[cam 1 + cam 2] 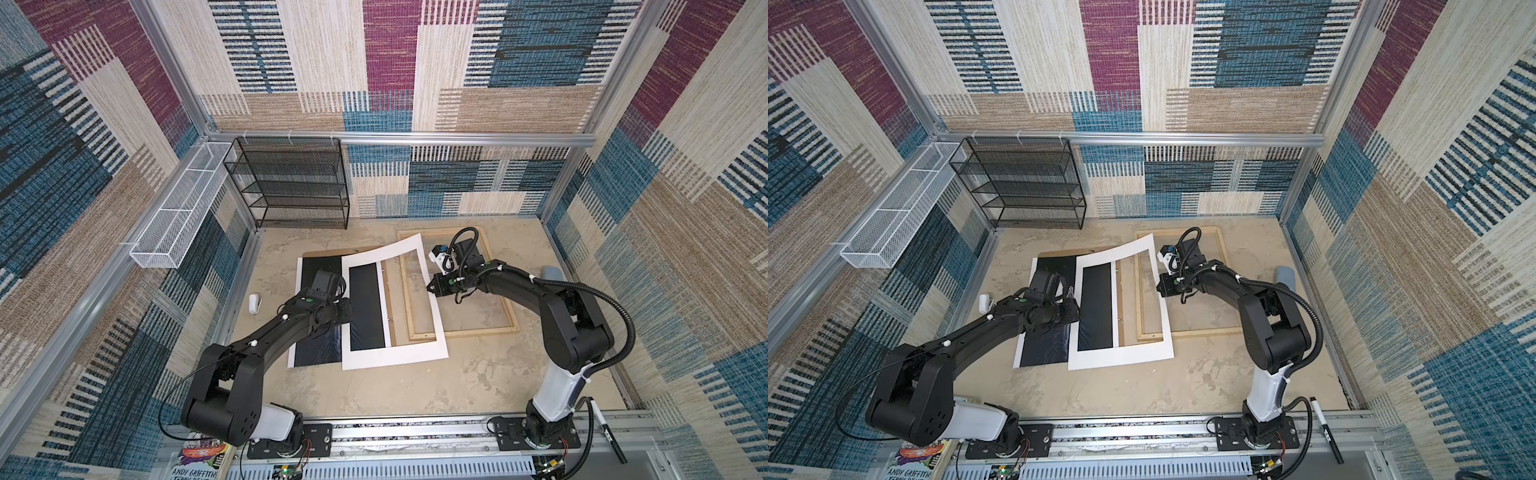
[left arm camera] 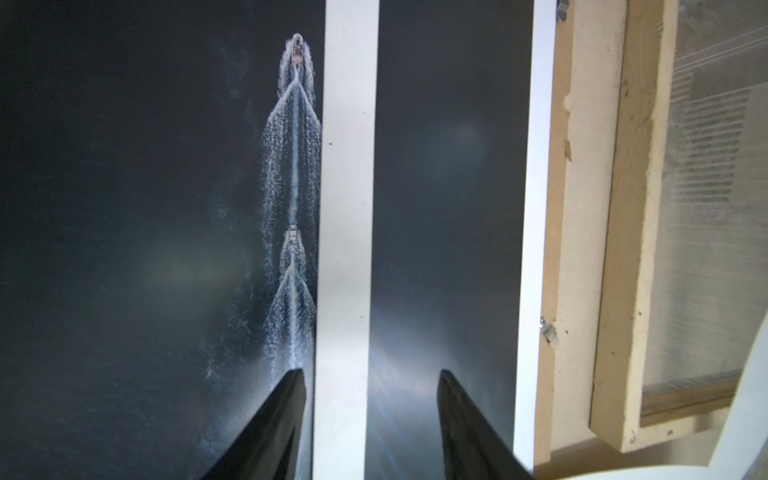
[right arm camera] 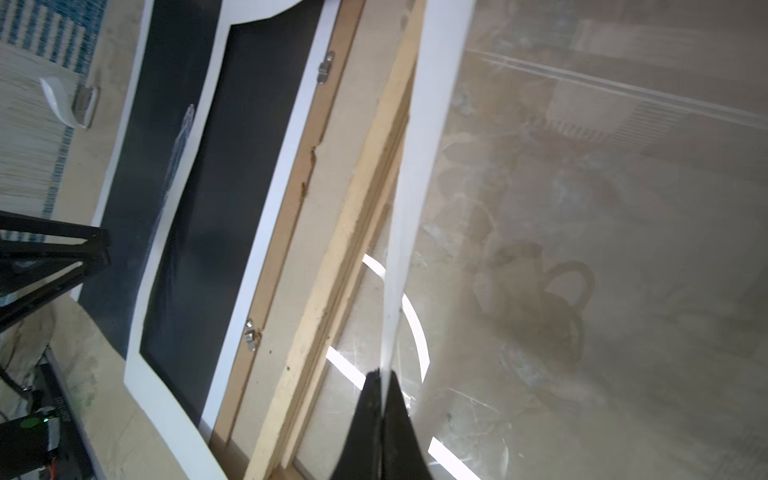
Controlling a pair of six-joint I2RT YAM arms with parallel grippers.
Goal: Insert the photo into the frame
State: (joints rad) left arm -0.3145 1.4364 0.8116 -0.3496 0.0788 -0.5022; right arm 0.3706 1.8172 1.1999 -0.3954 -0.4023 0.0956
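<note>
One bowed white mat (image 1: 395, 353) overlaps glossy photo (image 1: 316, 345).

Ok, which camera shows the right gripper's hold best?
The right wrist view: the right gripper, close up, shut on the white mat. Both top views show it small, from above, at the mat's edge. The left wrist view misses it.

top views: mounted high at the front, tilted steeply down, whole table (image 1: 415, 395) covered | left wrist: held close above the photo (image 2: 124, 208) | right wrist: held close along the white mat (image 3: 432, 104), over the frame (image 3: 332, 291) | shared: photo and frame seen by all
</note>
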